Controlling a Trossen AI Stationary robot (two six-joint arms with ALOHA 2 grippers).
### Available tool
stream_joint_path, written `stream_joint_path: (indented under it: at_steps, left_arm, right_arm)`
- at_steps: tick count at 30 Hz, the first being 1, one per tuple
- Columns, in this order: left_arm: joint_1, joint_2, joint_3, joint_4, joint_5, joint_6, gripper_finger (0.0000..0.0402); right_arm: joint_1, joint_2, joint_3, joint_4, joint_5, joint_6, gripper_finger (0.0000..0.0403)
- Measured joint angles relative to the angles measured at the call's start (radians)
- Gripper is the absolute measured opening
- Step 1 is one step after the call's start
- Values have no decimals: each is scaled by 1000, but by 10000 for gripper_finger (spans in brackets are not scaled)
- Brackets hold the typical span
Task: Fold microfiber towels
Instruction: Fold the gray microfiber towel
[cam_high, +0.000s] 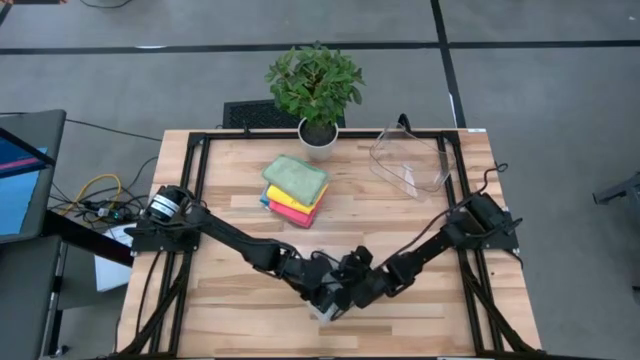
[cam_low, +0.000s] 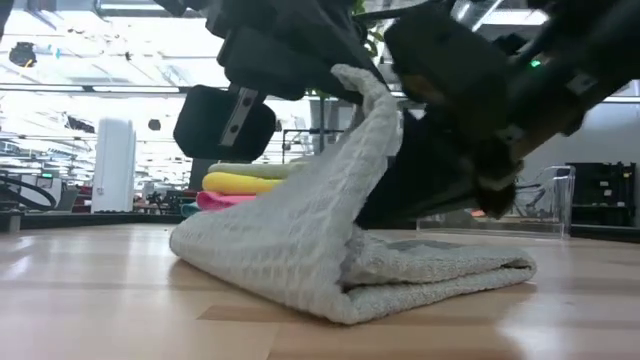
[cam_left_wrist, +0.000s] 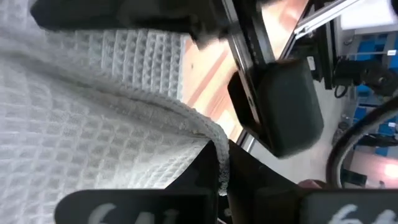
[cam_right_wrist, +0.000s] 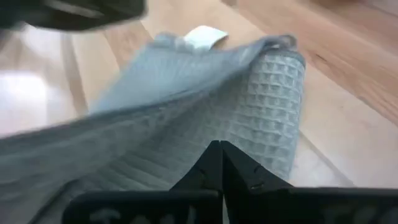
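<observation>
Overhead, both dark arms meet at the front middle of the pale wooden bench (cam_high: 230, 320), almost hiding the grey waffle-weave towel (cam_high: 322, 310) beneath them. Only the low view shows that towel (cam_low: 330, 250) half folded, one edge lifted into a peak while the rest lies flat. The left pincer (cam_left_wrist: 217, 180) is pinched shut on the raised edge; the right pincer (cam_right_wrist: 221, 163) is just starting to open over the cloth. Farther back sit a stack of folded green, yellow, pink and blue towels (cam_high: 295, 188), a potted plant (cam_high: 316, 92) and a clear plastic bin (cam_high: 412, 158).
</observation>
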Motion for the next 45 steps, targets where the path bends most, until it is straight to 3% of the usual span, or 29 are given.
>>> stream_joint_path:
  at_steps: [8, 14, 20, 26, 34, 45]
  left_arm:
    - [2, 0, 0, 11, -7, 7, 0]
    - [1, 0, 0, 10, -32, 14, 0]
    - [7, 0, 0, -19, -102, 59, 0]
    - [13, 6, 0, 1, -110, 60, 0]
    - [2, 47, -1, 34, -74, 50, 0]
    - [4, 47, 3, 82, -111, 56, 0]
  right_arm:
    - [49, -29, 0, -44, 130, 118, 28]
    - [106, -105, 0, -203, 209, 271, 34]
    - [183, -170, 0, -278, 213, 329, 31]
    - [233, -179, 0, -278, 212, 353, 22]
    - [237, -177, 0, -272, 212, 354, 32]
    - [244, -176, 0, -265, 211, 354, 29]
